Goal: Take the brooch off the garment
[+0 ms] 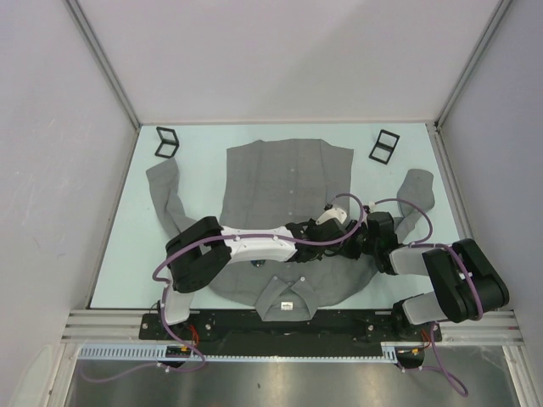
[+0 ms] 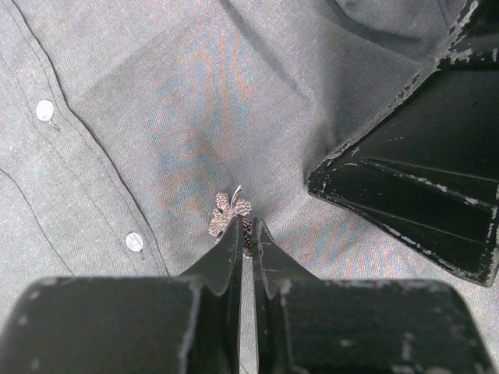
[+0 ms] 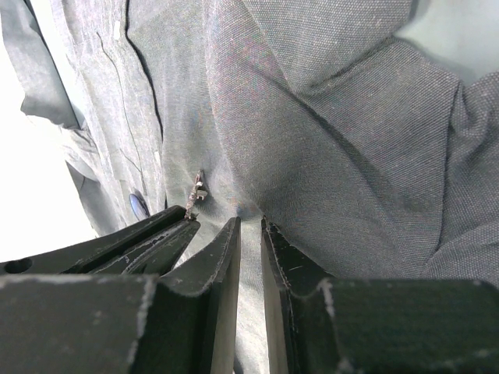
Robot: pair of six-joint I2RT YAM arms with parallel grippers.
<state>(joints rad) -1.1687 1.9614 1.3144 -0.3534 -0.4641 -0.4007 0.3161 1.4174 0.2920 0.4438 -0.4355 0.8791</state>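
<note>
The grey shirt [image 1: 280, 182] lies flat on the table [image 1: 127, 246], and the small sparkly brooch [image 2: 228, 212] sits on its chest part, right where the two hands meet. The left hand [image 2: 247, 230] is pinched almost closed on the bottom end of the brooch, and the right hand [image 3: 249, 230], closed to a thin crack, looks squeezed onto a fold of shirt just beside it. To do this step well, the right hand should hold the cloth down firmly while the left hand pulls the brooch slowly and straight, so the cloth does not lift or tear.
</note>
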